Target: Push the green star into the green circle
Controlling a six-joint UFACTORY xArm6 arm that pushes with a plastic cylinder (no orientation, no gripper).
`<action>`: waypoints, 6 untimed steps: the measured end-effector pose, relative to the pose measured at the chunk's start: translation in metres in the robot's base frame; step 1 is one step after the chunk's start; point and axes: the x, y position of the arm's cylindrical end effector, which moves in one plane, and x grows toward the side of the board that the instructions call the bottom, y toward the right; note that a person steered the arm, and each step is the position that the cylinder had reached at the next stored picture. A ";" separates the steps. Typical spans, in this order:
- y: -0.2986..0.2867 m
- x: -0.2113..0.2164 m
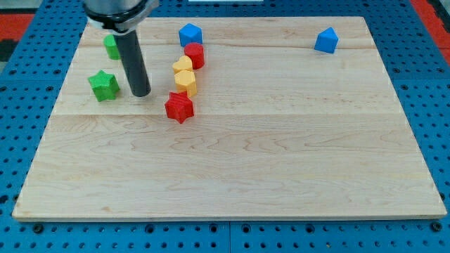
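The green star lies on the wooden board near the view's left edge. The green circle lies above it near the board's top left, partly hidden behind the rod. My tip rests on the board just to the right of the green star, with a small gap between them, and below and to the right of the green circle.
A red star lies right of my tip. Above it stand a yellow block, a yellow heart, a red cylinder and a blue block. Another blue block sits at the top right.
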 end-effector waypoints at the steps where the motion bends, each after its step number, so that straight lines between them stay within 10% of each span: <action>1: -0.003 0.024; 6: -0.079 -0.081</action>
